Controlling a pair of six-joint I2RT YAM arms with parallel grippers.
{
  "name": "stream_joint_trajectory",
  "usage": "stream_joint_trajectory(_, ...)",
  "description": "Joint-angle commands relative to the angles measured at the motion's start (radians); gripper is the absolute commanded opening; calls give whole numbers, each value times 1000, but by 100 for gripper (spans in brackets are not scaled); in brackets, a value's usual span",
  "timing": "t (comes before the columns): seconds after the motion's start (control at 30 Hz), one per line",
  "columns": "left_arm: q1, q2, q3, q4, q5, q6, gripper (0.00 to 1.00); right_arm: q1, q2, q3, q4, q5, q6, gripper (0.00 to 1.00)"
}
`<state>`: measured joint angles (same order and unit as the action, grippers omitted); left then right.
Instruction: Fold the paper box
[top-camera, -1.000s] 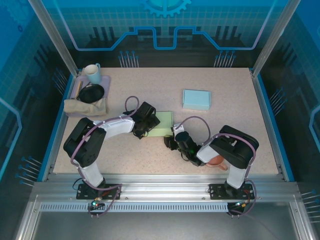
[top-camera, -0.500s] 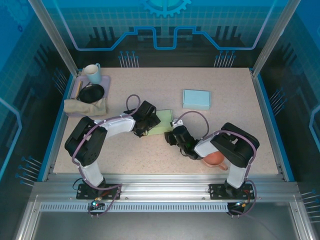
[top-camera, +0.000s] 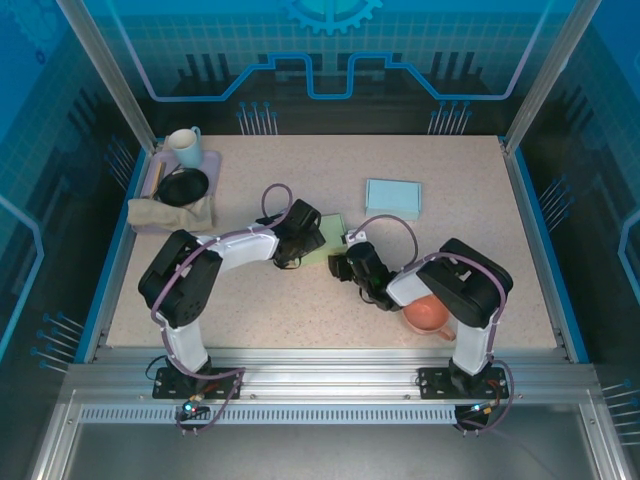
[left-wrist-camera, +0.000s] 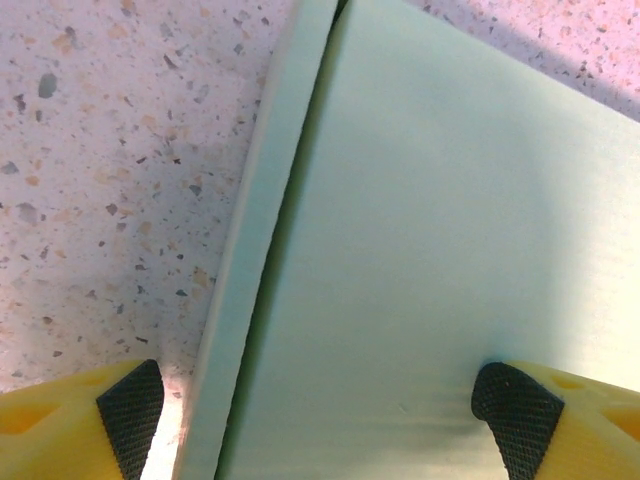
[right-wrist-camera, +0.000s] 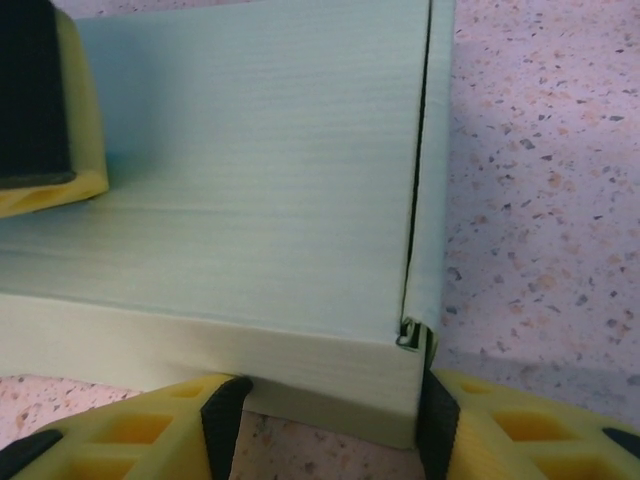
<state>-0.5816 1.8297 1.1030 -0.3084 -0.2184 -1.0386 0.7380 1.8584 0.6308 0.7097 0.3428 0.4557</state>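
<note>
Top view: both arms bend low and inward, left pincer (top-camera: 305, 238) and right pincer (top-camera: 352, 268) meeting at the pale green paper box (top-camera: 330, 246) mid-desk (top-camera: 250, 320); there is free room around, with a blue box (top-camera: 392, 198) well apart

Left wrist: left pincer (left-wrist-camera: 322, 410) is spread wide, holding nothing, with one pad on the paper box (left-wrist-camera: 430, 250) top and the other beyond its side flap

Right wrist: right pincer (right-wrist-camera: 330, 415) is half open, flanking the paper box's (right-wrist-camera: 250, 180) near corner and clamping nothing
</note>
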Motion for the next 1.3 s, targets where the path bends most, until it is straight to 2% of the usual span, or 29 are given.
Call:
stream_joint_trajectory(0.0, -74, 77, -41, -160, 154, 82, 87, -55, 27, 58, -68, -58, 39, 54)
stream_joint_trajectory(0.2, -85, 39, -29, -159, 189, 94, 87, -97, 25, 81, -130, -129, 81, 54)
stream_joint_trajectory(0.5, -86, -36, 26, -217, 165, 108, 89, -165, -45, 88, -291, -228, 136, 54)
stream_joint_trajectory(0.73, -85, -103, 59, -289, 65, 110, 91, -220, -118, 89, -420, -299, 165, 54)
stream_joint_trajectory(0.83, -81, -141, 70, -324, 9, 115, 92, -236, -145, 65, -421, -326, 190, 53)
stream_joint_trajectory(0.97, -44, -216, 83, -283, -34, 217, 92, -246, -192, 57, -433, -378, 240, 43)
stream_joint_trajectory(1.07, -5, -237, 98, -177, -26, 386, 94, -246, -213, 74, -483, -402, 292, 26)
stream_joint_trajectory(1.2, 76, -173, 162, -65, 89, 600, 95, -245, -212, 84, -479, -438, 341, 19)
stream_joint_trajectory(1.23, 93, -138, 192, -55, 107, 648, 95, -246, -208, 89, -470, -451, 349, 15)
stream_joint_trajectory(1.27, 110, -96, 227, -55, 126, 691, 95, -245, -199, 94, -465, -464, 356, 8)
